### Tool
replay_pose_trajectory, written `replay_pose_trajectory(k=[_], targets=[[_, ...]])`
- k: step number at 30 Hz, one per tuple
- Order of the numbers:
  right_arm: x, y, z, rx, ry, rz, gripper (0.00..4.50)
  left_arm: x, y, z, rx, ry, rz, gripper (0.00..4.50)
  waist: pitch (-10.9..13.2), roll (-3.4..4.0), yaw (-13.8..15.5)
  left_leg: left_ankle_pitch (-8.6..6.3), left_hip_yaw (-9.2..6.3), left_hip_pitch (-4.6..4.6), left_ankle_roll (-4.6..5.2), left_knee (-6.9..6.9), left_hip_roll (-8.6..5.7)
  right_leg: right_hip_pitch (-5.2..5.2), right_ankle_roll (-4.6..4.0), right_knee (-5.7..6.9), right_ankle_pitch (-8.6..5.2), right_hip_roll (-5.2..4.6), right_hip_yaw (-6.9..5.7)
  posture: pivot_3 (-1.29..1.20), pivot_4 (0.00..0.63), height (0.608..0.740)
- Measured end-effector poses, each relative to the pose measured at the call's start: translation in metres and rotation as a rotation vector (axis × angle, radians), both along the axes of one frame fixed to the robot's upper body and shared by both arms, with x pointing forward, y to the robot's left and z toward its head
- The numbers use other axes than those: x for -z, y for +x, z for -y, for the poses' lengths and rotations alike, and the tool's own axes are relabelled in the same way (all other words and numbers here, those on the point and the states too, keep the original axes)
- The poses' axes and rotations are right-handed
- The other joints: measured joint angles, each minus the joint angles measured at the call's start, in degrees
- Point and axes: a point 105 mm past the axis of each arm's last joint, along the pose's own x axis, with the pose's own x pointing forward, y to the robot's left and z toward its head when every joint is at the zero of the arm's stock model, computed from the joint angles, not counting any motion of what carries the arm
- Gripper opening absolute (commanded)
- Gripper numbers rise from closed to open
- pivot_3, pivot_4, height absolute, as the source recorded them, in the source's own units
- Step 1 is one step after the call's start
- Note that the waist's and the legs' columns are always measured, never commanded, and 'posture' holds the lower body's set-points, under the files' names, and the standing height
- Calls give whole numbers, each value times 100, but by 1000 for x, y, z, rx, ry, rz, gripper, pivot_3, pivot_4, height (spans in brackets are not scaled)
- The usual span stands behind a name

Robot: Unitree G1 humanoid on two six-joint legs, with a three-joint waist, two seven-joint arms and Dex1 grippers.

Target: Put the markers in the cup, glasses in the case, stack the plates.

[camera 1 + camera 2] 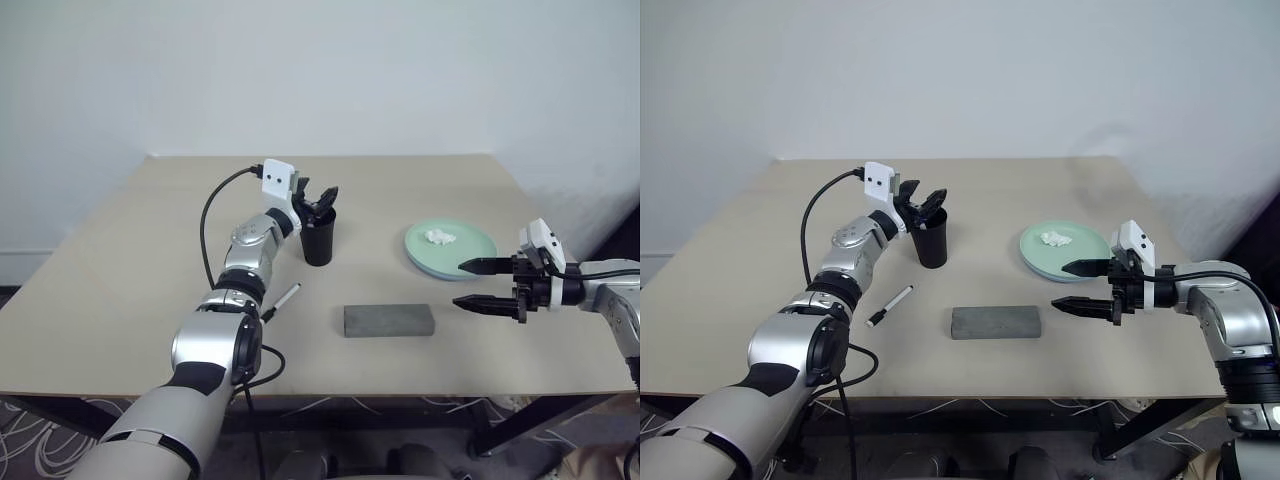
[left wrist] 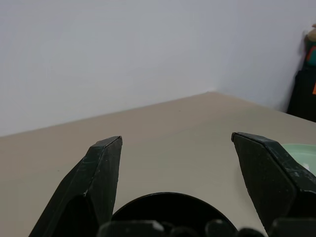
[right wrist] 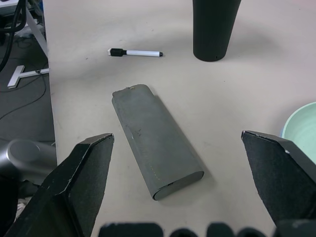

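Observation:
My left gripper hovers open just above the rim of the black cup, which stands upright mid-table; nothing sits between its fingers. A white marker with a black cap lies flat on the table near my left forearm. The grey case lies closed in front of the cup. A mint green plate sits to the right. My right gripper is open and empty, pointing left beside the plate's near edge, apart from the case. The glasses are out of view.
A small white lump rests on the mint green plate. A black cable loops from my left wrist over the table. The table's front edge runs close below the case.

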Motion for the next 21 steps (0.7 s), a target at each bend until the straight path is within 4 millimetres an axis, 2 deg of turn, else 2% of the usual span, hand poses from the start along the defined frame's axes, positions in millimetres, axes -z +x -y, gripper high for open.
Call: replay_pose_trajectory(k=[6, 17, 18, 19, 21], targets=[[0, 0, 0, 0, 0, 0, 4500, -23, 2, -3, 18, -8, 54, 3738, -1, 1, 0, 0, 0, 1, 0, 0, 1, 2, 0, 0, 0, -1, 0, 0, 0, 732], [0, 0, 0, 0, 0, 0, 4500, -22, 2, -3, 20, -11, 44, 3738, 0, 1, 0, 0, 0, 1, 0, 0, 0, 1, 0, 0, 0, 0, 0, 0, 0, 732], [-1, 1, -2, -7, 1, 2, 4500, -21, -1, -7, 40, -7, 39, 3738, -1, 2, -1, 0, 0, 1, 0, 0, 0, 1, 0, 0, 0, 0, 0, 0, 0, 732], [-4, 2, -8, -30, 8, 14, 4500, -24, -17, -22, 121, 35, 70, 3738, -5, 11, -107, 0, 4, 7, 0, -20, 20, -11, -13, 7, 8, -1, 30, 0, 0, 732], [-2, 1, -5, -23, 0, 1, 4500, -14, -56, -63, 234, 131, 16, 3738, -7, 11, -350, -19, 19, 23, -5, -29, 21, -33, -26, 47, 4, 15, 56, 0, 0, 732]])
